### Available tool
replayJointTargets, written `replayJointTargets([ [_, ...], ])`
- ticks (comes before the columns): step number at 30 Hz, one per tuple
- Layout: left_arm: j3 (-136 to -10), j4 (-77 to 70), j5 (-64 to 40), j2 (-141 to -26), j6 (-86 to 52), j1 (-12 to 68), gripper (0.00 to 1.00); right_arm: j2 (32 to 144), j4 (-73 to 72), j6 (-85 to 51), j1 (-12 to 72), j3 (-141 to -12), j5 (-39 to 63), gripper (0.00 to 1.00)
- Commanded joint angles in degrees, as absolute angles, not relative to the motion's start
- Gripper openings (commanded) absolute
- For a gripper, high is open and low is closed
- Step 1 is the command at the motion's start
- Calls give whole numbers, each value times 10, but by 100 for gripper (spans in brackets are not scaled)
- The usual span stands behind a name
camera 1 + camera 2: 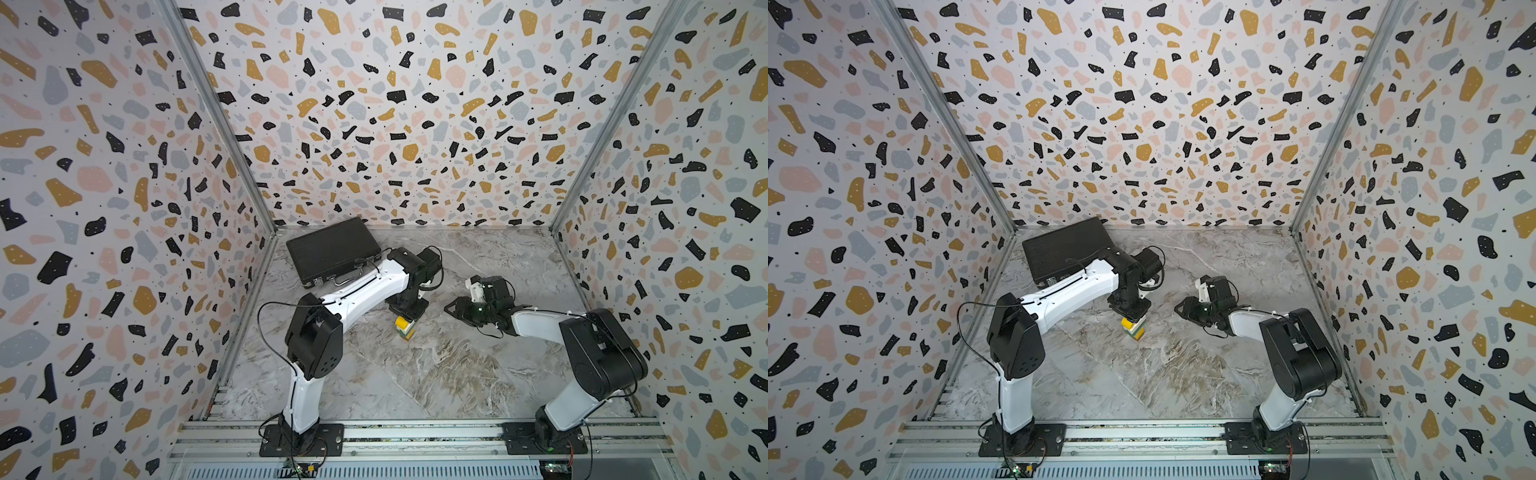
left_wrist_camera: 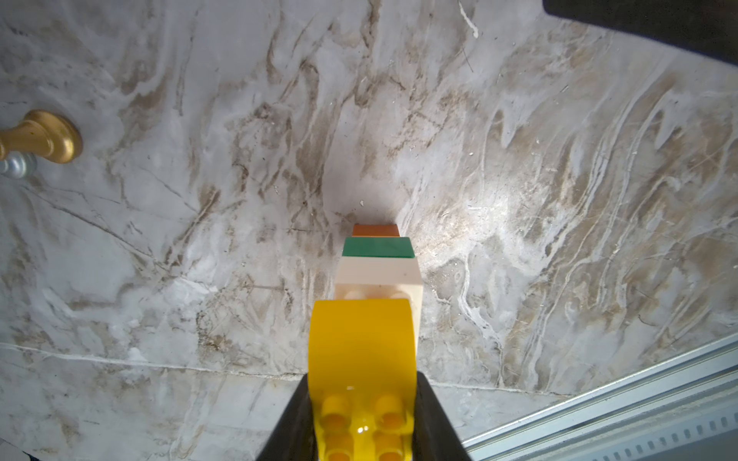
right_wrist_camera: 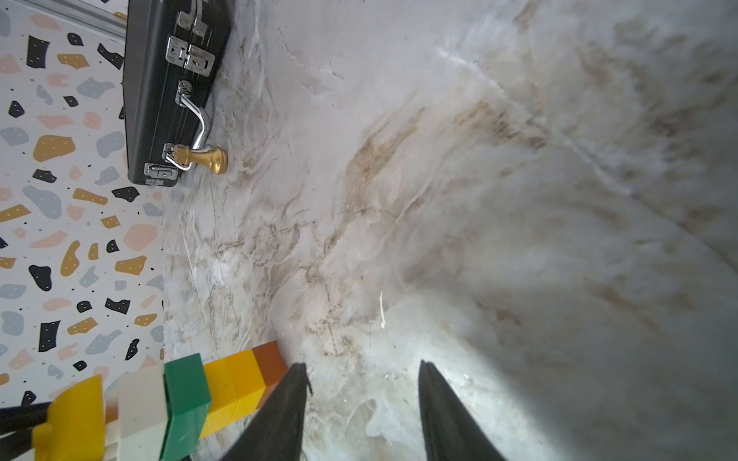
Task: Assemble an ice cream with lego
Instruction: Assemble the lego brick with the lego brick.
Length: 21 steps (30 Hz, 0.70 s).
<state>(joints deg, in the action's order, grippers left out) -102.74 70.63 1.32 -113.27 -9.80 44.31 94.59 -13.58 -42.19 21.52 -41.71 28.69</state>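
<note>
the ice cream (image 1: 405, 328) stands upright on the table (image 1: 457, 365), well apart from the case (image 1: 332, 249). the left gripper (image 2: 363, 381) is clamped on its rounded yellow top; the right gripper (image 3: 363, 369), jaws parted and empty, sits just beside it.

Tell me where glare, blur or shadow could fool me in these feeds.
Left wrist: sharp, small glare spot on the yellow cap of the ice cream. Right wrist: far table smeared and shadowed, bright patch by the right claw. Both top views: even light, ice cream tiny.
</note>
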Motion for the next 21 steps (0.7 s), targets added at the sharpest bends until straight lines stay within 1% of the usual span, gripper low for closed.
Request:
replayJointTargets([
  [1, -1025, 706, 11, -1141, -94, 444, 0, 946, -121, -410, 220, -438, 285, 49],
  [7, -1025, 708, -10, -1148, -96, 444, 0, 948, -117, -407, 224, -441, 285, 49],
  [12, -1010, 708, -14, -1145, -98, 445, 2, 949, -114, -402, 229, -446, 289, 49],
  [15, -1003, 708, -19, -1145, -102, 444, 4, 956, -127, -400, 237, -450, 313, 49],
  [21, -1001, 708, -17, -1136, -106, 445, 8, 977, -148, -398, 260, -465, 363, 44],
])
